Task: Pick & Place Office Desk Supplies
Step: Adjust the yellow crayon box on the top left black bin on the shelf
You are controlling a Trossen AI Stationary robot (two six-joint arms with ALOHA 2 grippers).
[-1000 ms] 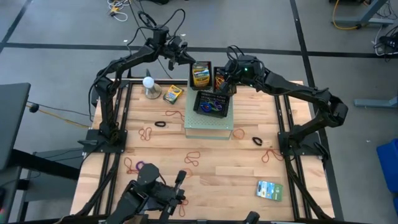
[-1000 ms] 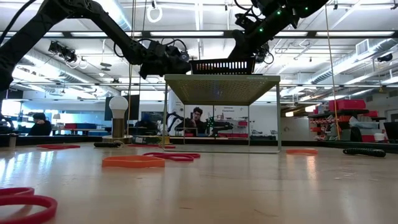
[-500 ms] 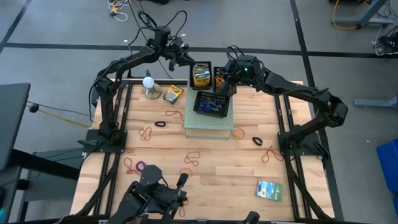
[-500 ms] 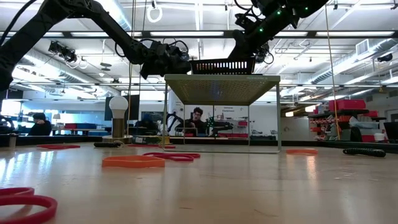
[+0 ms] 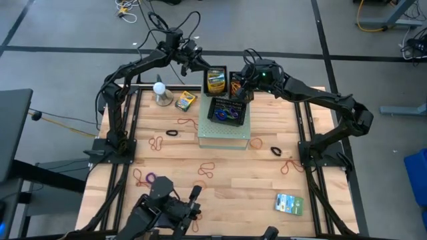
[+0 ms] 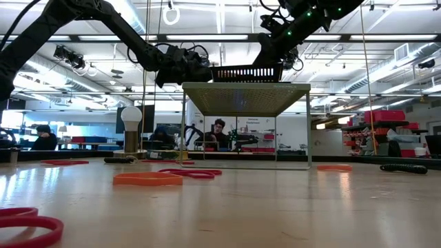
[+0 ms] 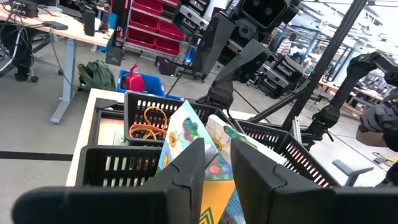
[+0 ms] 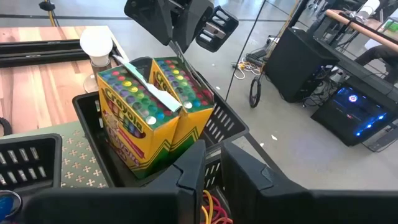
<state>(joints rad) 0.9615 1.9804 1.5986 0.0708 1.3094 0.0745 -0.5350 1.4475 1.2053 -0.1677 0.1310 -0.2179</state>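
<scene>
Two yellow-green crayon boxes stand upright in a black basket at the far end of the green-white stand. My left gripper is level at the top of the box nearest it. It is open, one finger on either side of the box's open flap. My right gripper slants down onto the neighbouring black basket of orange bands. A third basket, in front of these, holds scissors with blue and purple handles. My left gripper: whether its fingers touch the box's flap, I cannot tell. My right gripper is part open over the band basket, slanting down from the table's right. The basket stays on the stand.
A loose crayon box and a white ball on a round base stand far left. Rubber bands lie scattered on the wood. A green-blue packet lies near right. Dark gear sits at the near edge.
</scene>
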